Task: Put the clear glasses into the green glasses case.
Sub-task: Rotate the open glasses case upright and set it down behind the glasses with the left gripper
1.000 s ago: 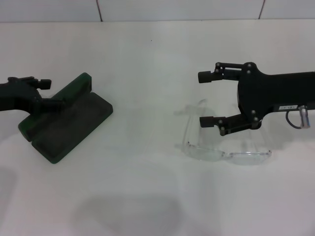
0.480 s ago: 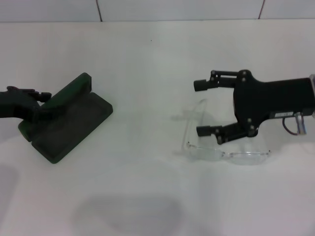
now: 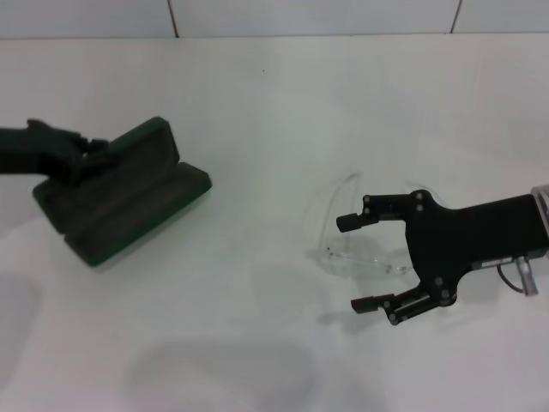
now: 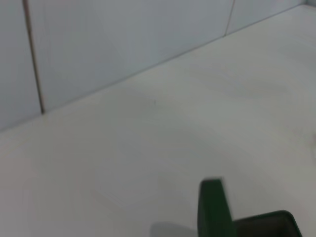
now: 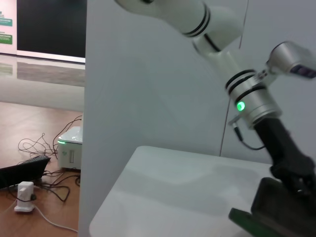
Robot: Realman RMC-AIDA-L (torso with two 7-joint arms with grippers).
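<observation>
Pick-up step: right gripper (image 3: 358, 263), fingers apart, hovered well above the clear glasses (image 3: 360, 257). Left gripper (image 3: 90, 153) met the open green glasses case (image 3: 129, 202); fingers half closed. Next: lower the right gripper, then close gently.

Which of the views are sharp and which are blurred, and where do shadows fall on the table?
Head view: sharp; soft grey shadows lie on the table near its front edge and under the right gripper; the clear glasses nearly vanish against the white. Left wrist view: blurred, the green glasses case smeared. Right wrist view: fairly sharp, the left gripper holding the case's lid.
</observation>
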